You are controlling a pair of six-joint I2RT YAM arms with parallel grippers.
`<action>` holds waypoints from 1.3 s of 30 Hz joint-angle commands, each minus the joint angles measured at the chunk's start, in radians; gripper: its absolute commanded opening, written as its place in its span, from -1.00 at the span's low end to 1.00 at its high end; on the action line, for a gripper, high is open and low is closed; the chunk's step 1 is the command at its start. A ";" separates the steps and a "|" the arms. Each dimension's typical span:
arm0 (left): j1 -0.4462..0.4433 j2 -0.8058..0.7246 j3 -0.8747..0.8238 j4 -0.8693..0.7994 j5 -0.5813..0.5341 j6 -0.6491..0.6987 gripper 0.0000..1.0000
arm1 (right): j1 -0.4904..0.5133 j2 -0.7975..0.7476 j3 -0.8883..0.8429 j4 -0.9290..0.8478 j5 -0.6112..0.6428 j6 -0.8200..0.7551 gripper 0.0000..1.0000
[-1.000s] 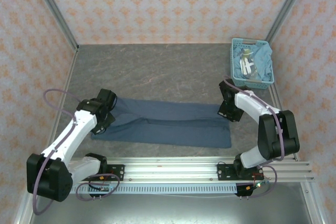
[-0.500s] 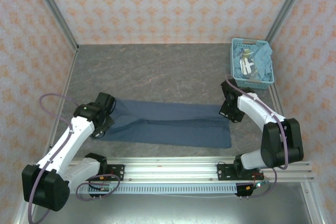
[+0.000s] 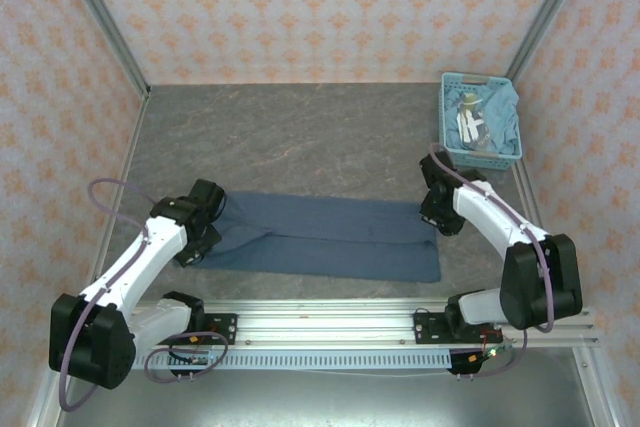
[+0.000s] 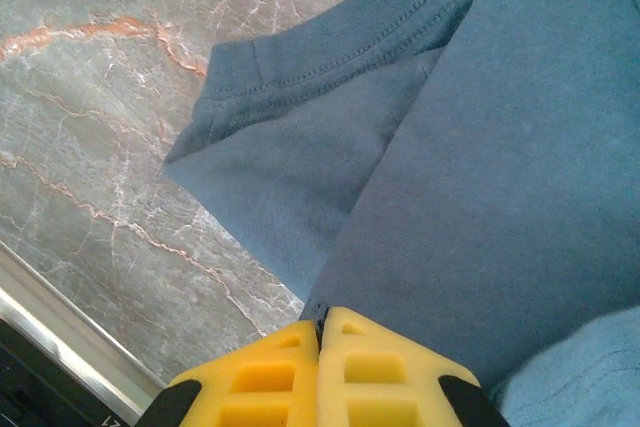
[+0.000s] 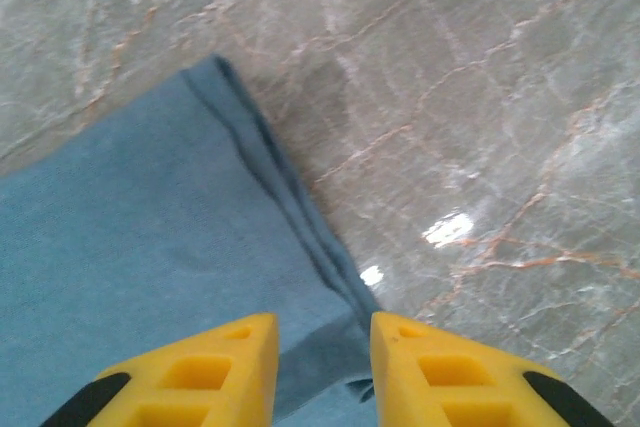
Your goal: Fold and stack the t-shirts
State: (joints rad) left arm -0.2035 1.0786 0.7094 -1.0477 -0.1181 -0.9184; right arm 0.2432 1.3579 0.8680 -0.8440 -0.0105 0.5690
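A dusty slate-blue t-shirt (image 3: 320, 242) lies along the near part of the grey table, folded into a long band. My left gripper (image 3: 206, 228) is at its left end. In the left wrist view the yellow fingers (image 4: 380, 367) are shut on the t-shirt's (image 4: 500, 147) folded edge, with a sleeve spread beyond them. My right gripper (image 3: 437, 215) is at the shirt's right end. It stands open (image 5: 323, 342), its fingers either side of the layered hem of the t-shirt (image 5: 130, 227). Lighter teal-blue t-shirts (image 3: 500, 117) are heaped in the basket.
A light-blue lattice basket (image 3: 478, 78) stands at the back right corner. The marbled grey table (image 3: 300, 137) stretches behind the shirt. An aluminium rail (image 3: 320, 322) runs along the near edge, close to the shirt's front edge. Patterned walls enclose three sides.
My left gripper has shifted a little towards the right with the shirt's left end, so the band looks slightly shorter. The right gripper has risen a little.
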 commanded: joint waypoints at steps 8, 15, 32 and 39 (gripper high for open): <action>-0.016 0.004 -0.032 0.016 0.000 -0.026 -1.00 | 0.024 0.065 -0.025 0.062 -0.025 0.025 -0.49; -0.087 -0.047 0.050 -0.053 0.017 -0.086 -1.00 | 0.024 0.151 -0.008 0.070 -0.004 0.012 -0.52; -0.361 -0.029 0.045 -0.047 0.041 -0.279 -1.00 | 0.023 0.257 0.063 0.070 0.006 -0.012 -0.51; -0.304 0.005 0.057 -0.097 -0.095 -0.201 -1.00 | 0.023 0.250 0.074 0.064 -0.008 -0.024 -0.51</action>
State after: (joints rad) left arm -0.5404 1.0702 0.7521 -1.0916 -0.1143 -1.1473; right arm 0.2634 1.6093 0.9188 -0.7689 -0.0334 0.5617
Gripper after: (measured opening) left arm 0.041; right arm 0.247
